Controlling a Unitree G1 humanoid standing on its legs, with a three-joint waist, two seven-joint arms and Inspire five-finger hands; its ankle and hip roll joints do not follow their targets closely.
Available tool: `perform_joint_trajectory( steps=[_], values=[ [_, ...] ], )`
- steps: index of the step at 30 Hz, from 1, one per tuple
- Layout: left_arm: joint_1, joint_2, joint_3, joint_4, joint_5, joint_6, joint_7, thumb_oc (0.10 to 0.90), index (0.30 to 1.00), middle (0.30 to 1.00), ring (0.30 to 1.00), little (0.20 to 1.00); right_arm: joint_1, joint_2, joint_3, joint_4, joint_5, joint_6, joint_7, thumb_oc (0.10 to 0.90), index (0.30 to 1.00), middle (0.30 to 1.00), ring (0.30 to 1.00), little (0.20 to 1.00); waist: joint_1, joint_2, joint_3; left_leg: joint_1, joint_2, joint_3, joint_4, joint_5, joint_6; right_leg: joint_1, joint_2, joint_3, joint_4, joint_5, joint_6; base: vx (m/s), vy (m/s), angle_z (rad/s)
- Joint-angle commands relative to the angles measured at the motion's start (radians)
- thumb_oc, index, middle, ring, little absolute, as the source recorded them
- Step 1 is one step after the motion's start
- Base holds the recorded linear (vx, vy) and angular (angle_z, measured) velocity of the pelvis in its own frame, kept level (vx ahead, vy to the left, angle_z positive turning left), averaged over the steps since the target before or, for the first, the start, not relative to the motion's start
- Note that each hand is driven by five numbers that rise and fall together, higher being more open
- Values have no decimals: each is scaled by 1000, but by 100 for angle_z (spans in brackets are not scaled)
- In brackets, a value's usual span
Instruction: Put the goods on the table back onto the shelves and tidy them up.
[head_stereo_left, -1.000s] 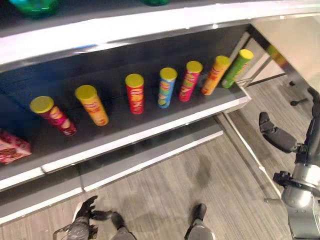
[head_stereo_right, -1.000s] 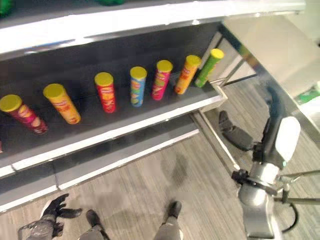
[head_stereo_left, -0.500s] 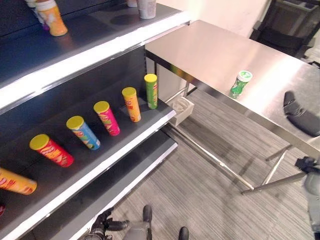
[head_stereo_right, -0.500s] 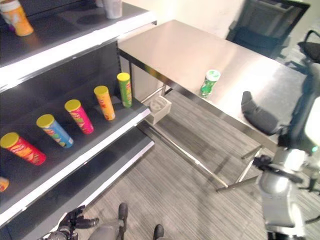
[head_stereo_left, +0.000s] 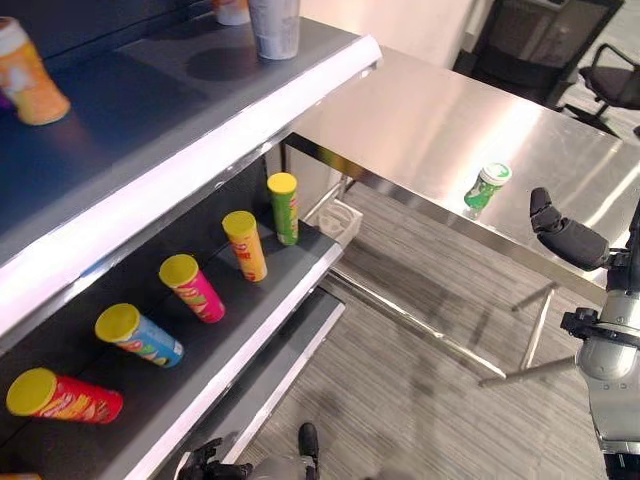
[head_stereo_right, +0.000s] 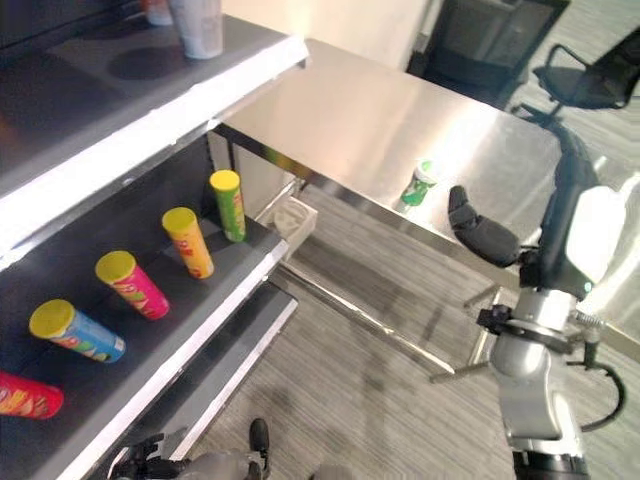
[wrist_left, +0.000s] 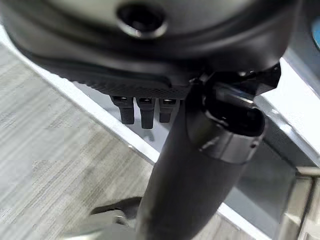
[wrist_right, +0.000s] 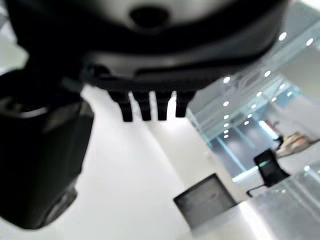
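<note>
Left hand low at the near edge above the grey floor, fingers relaxed and apart, holding nothing. Lower shelf carrying a row of lidded tubes: red tube, blue tube, pink tube, orange tube, green tube. Upper shelf bearing cups at the far end. Small green can upright on the steel table, near its front edge. Right hand raised just right of the can, apart from it, fingers straight, empty.
</note>
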Motion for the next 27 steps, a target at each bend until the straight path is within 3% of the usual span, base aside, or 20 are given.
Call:
perform_joint_trajectory(
  steps=[1, 2, 3, 4, 6, 9, 11, 12, 16, 20, 23, 24, 27],
  values=[
    [-15, 24, -15, -46, 2, -21, 12, 800, 900, 900, 900, 900, -104, -66, -97, -39, -30, -31, -53, 800, 900, 900, 900, 900, 29, 35, -38, 13, 102, -89, -53, -10, -113, 101, -63, -124, -207, 95, -57, 169, -251, 28],
    [-22, 27, -20, -47, 5, -26, 16, 800, 900, 900, 900, 900, -102, -75, -120, -29, -13, -28, -55, 800, 900, 900, 900, 900, 24, 30, -42, 17, 107, -120, -54, -30, -131, 88, -119, -114, -345, 133, -54, 222, -351, 37],
    [-29, 26, -20, -43, 2, -28, 19, 800, 900, 900, 900, 900, -100, -82, -125, -19, -6, -28, -60, 800, 900, 900, 900, 900, 16, 22, -43, 22, 106, -137, -53, -41, -141, 78, -130, -95, -441, 171, -40, 261, -439, 49],
    [-38, 26, -15, -35, -3, -31, 24, 800, 900, 900, 900, 900, -86, -80, -138, -6, 22, -29, -61, 800, 900, 900, 900, 900, -1, 5, -47, 43, 103, -168, -55, -63, -154, 74, -127, -36, -606, 253, -8, 251, -374, 50],
    [-39, 35, 0, -31, -4, -31, 24, 800, 900, 900, 900, 900, -47, -77, -153, 8, 55, -37, -44, 800, 900, 900, 900, 900, -6, -19, -54, 66, 105, -181, -59, -77, -170, 82, -119, 2, -701, 296, 11, 225, -291, 65],
    [-25, 32, 25, -14, -1, -29, 23, 800, 900, 900, 900, 900, -16, -67, -145, 20, 121, -61, 16, 800, 900, 900, 900, 900, -1, -60, -75, 86, 129, -184, -52, -85, -189, 123, -120, -3, -703, 315, 30, 149, -239, 69],
    [-25, 32, 24, -14, -1, -29, 23, 800, 900, 900, 900, 900, -15, -67, -145, 19, 122, -61, 17, 800, 900, 900, 900, 900, -1, -59, -75, 88, 131, -184, -53, -85, -190, 124, -118, -4, -703, 314, 29, 64, -156, 33],
    [-20, 32, 25, -15, -12, -29, 15, 800, 900, 900, 900, 900, 0, -88, -153, 22, 167, -83, 44, 800, 900, 900, 900, 900, -3, -55, -83, 87, 168, -195, -53, -77, -212, 144, -91, -22, -710, 301, 15, 97, -291, 7],
    [-13, 22, 7, -4, -22, -25, -5, 800, 900, 900, 900, 900, 14, -102, -172, 20, 275, -134, 91, 800, 900, 900, 900, 900, -23, -31, -95, 77, 231, -223, -46, -63, -246, 178, -33, -48, -713, 248, -18, 71, -274, 28],
    [-17, 17, -2, 7, -24, -21, -17, 800, 900, 900, 900, 900, 19, -95, -174, 12, 368, -175, 130, 800, 900, 900, 900, 900, -38, -12, -87, 57, 267, -232, -5, -55, -270, 210, 3, -77, -721, 214, -47, 26, -170, 10],
    [-34, 14, -12, -8, -29, -19, -26, 800, 900, 900, 900, 900, 30, -71, -189, -15, 460, -199, 159, 800, 900, 900, 900, 900, -66, -11, -69, 5, 281, -138, 47, -35, -266, 231, -2, -118, -728, 201, -58, -56, -87, 48],
    [-34, 14, -12, -8, -29, -19, -26, 800, 900, 900, 900, 900, 30, -71, -189, -15, 460, -199, 159, 800, 900, 900, 900, 900, -66, -11, -69, 5, 281, -138, 47, -35, -266, 231, -2, -118, -728, 201, -58, 35, -29, 60],
    [-31, 0, -32, 13, 15, -20, -47, 800, 900, 900, 900, 900, 54, -13, -193, -47, 559, -244, 218, 800, 900, 900, 900, 900, -90, 20, -98, 61, 291, -75, -58, -10, -274, 243, 4, -131, -754, 207, -49, 83, 61, 6]
  ],
)
